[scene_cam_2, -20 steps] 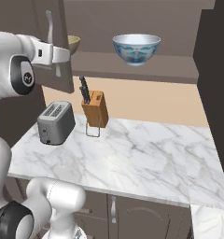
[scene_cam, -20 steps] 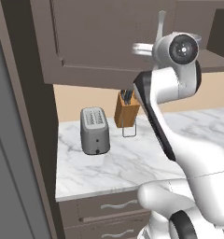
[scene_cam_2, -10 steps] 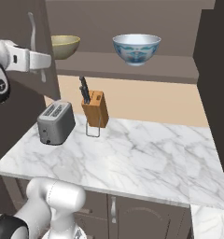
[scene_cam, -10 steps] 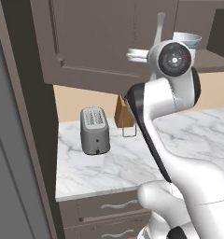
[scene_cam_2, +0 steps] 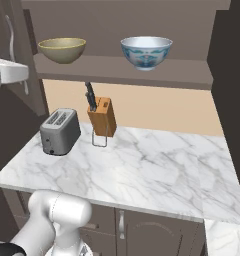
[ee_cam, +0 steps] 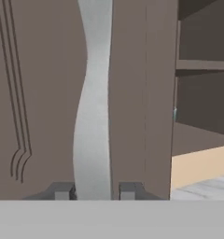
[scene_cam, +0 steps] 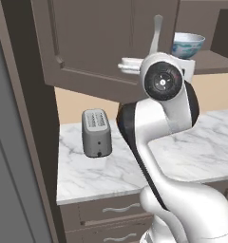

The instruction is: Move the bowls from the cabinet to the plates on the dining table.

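My gripper (ee_cam: 94, 191) is shut on the long curved silver handle (ee_cam: 93, 116) of the dark cabinet door (ee_cam: 44, 93), one finger on each side of it. In the left base view that door (scene_cam: 97, 42) stands swung out, with the handle (scene_cam: 156, 33) just above my wrist. On the open cabinet shelf (scene_cam_2: 122, 65) sit the olive-tan bowl (scene_cam_2: 62, 50) to the left and the white bowl with a blue pattern (scene_cam_2: 146, 52) to the right, both upright. The patterned bowl (scene_cam: 188, 44) also peeks past my arm. The plates and the dining table are out of view.
A grey toaster (scene_cam_2: 60, 131) and a wooden knife block (scene_cam_2: 103, 116) stand at the back of the marble counter (scene_cam_2: 157, 165) under the shelf. Drawers with wavy pulls (scene_cam: 111, 211) are below. A tall dark panel (scene_cam: 16, 142) bounds the left side.
The door has swung further out with my hand on its handle. My arm has moved left, and the olive-tan bowl has come fully into sight. The base has stayed put.
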You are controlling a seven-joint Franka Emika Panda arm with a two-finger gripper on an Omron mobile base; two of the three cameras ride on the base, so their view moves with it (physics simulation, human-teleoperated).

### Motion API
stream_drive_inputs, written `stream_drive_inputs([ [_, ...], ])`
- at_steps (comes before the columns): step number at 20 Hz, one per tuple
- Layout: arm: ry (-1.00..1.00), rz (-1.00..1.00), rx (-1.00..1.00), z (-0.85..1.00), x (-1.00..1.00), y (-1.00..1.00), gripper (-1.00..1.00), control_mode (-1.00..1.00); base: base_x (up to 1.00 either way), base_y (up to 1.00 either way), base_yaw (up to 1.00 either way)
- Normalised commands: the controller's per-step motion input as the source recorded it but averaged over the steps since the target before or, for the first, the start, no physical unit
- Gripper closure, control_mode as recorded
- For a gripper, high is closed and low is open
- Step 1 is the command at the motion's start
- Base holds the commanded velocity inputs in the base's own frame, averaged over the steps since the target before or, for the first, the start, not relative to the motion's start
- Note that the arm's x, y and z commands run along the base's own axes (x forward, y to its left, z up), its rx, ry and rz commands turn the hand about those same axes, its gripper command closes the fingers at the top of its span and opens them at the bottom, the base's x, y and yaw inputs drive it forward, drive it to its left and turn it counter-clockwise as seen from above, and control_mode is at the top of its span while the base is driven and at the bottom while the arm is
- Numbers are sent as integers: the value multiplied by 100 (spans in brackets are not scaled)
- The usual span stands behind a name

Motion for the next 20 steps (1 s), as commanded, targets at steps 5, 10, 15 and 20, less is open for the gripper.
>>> stream_drive_inputs([
  [5, -5, -3, -4, 5, -58, 16, 100, -100, 0, 0, 0],
  [10, -2, -2, -4, 0, -46, 16, 100, -100, 0, 0, 0],
  [15, 0, -1, -2, 0, -30, 9, -100, -100, 0, 0, 0],
  [20, 0, 0, 0, 0, -13, 0, -100, -100, 0, 0, 0],
])
